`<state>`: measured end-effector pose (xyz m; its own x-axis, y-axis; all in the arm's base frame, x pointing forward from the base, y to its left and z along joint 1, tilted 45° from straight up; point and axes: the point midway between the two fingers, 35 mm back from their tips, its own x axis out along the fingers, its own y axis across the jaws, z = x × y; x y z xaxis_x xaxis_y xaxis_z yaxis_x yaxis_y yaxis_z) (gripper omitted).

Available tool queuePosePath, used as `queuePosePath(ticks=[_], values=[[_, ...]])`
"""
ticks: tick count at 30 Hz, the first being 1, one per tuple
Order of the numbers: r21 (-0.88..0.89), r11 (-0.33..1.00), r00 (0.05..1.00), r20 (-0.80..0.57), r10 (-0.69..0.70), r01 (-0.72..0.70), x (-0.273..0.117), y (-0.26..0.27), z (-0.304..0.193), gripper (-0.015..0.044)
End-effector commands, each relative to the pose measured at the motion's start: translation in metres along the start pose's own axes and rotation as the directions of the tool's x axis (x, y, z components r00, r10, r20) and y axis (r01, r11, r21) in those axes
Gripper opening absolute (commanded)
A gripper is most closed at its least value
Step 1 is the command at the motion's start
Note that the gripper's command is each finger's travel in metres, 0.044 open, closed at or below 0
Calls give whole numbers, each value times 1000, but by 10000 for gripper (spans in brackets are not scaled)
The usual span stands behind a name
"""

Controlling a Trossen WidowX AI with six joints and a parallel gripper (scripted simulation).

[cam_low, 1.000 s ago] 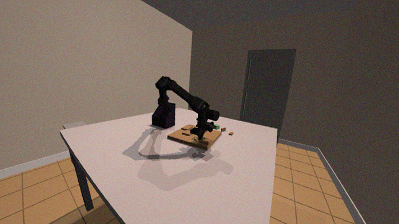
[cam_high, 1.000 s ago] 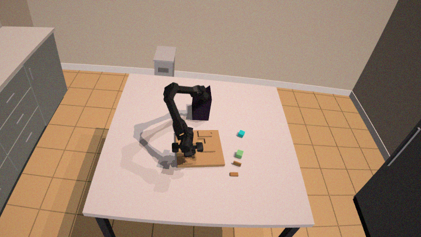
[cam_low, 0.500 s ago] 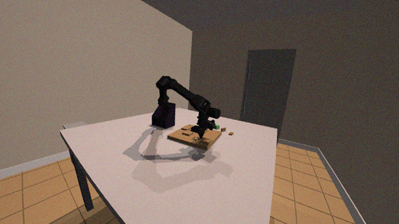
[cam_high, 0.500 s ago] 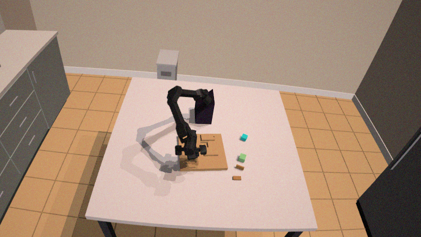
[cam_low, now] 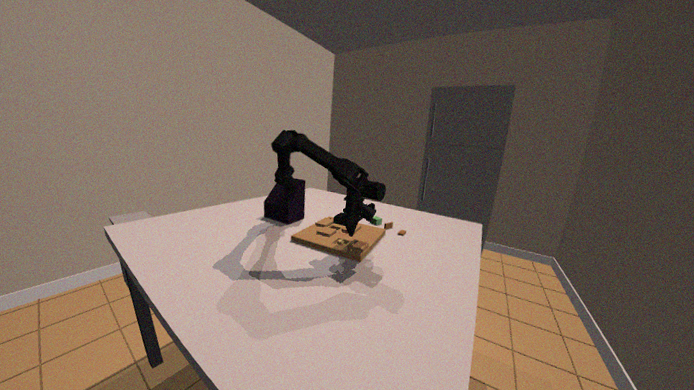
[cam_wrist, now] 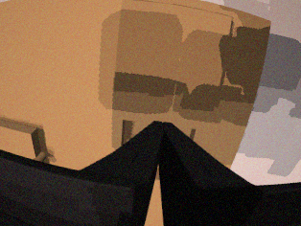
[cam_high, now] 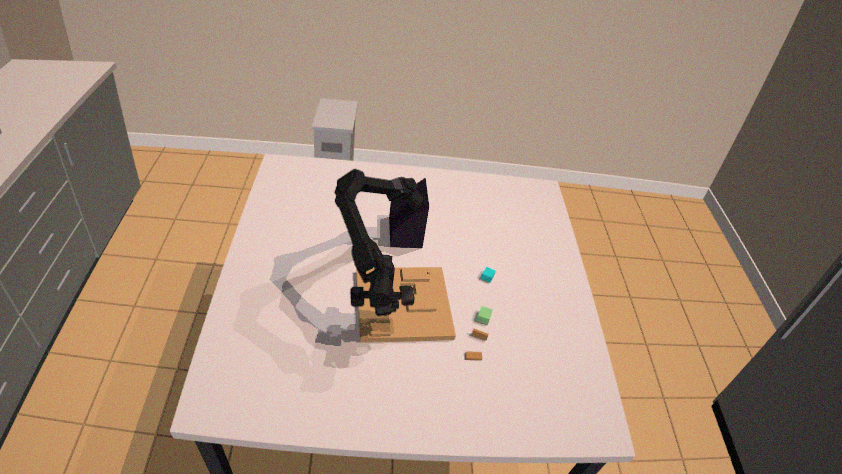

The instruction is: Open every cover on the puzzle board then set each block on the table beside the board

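My gripper (cam_wrist: 161,130) (cam_low: 351,233) is shut and empty, pointing down low over the left part of the wooden puzzle board (cam_high: 437,322) (cam_wrist: 48,62). In the wrist view a wooden cover (cam_wrist: 149,45) lies in shadow beyond the fingertips. A well shows between it and the fingers, partly hidden by them; its contents cannot be told. Other covers (cam_low: 325,231) (cam_high: 421,303) lie on the board; the arm hides part of it. A teal block (cam_high: 487,274) and a green block (cam_high: 484,315) (cam_low: 376,221) rest on the table to the board's right.
Two small orange-brown pieces, one (cam_high: 480,334) (cam_low: 389,225) near the green block and another (cam_high: 473,355) (cam_low: 402,232) closer to the front, lie right of the board. The dark arm base (cam_high: 407,220) (cam_low: 284,204) stands behind the board.
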<state>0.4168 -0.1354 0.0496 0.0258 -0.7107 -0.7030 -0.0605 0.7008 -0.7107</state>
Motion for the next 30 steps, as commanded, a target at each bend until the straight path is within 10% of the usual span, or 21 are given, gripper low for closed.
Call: queuePosePath(ticks=[1,12,30], values=[[9,1000,1000,10,-4,4,-9,-1,3,0],[28,1000,1000,0,1,-1,-14,4,-1,0],[718,696,1000,4,17,-15,-23,95,-52,0]])
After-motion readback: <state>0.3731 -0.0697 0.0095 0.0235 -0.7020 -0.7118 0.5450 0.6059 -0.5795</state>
